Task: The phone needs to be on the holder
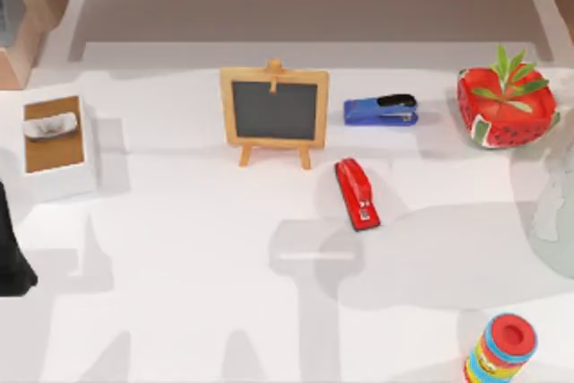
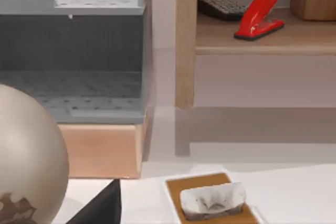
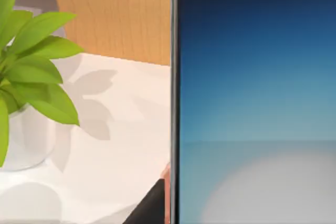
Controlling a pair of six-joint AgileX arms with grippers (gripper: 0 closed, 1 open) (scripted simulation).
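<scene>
The phone (image 3: 257, 98) stands upright right against the right wrist camera, beside the plant (image 3: 26, 61). I cannot tell if the right gripper grips it. The left arm (image 1: 11, 248) waits near the tissue box (image 1: 56, 145).

No text can be read; the can's (image 1: 500, 350) label print is too small to make out.

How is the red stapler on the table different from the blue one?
The glossy red stapler is one colour all over; the blue stapler has a black top. The red stapler lies slanted in front of the small wooden-framed chalkboard easel, nearer the table's middle; the blue stapler lies sideways to the easel's right. Both rest flat on the white table.
</scene>
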